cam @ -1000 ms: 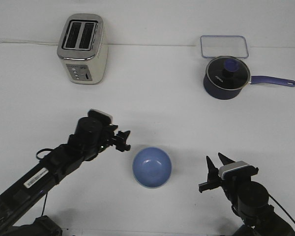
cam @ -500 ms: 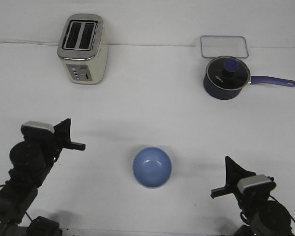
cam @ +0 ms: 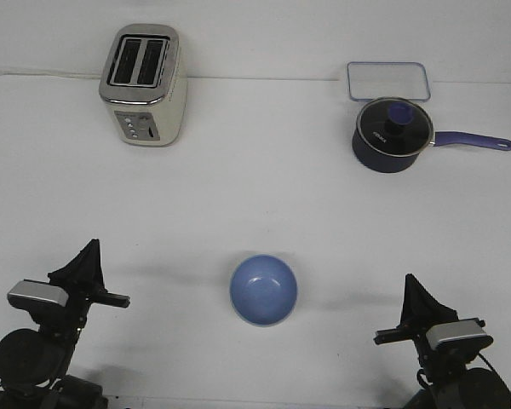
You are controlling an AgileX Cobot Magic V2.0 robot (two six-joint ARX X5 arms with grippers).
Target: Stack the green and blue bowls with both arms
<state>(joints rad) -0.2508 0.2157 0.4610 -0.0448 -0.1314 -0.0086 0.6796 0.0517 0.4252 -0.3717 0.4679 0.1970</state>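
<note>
Bowl [cam: 264, 290], blue, between left hand [cam: 87, 266] and right hand [cam: 416, 300], spread unreadable on both.

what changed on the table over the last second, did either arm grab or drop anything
Both arms pulled back toward the robot. The left tool, which was close beside the blue bowl, swung away to the near left corner. The right tool drew back toward the near right edge. Neither visibly grabbed or released anything. The bowl, toaster, saucepan and clear container stayed put. No green bowl is visible.
</note>
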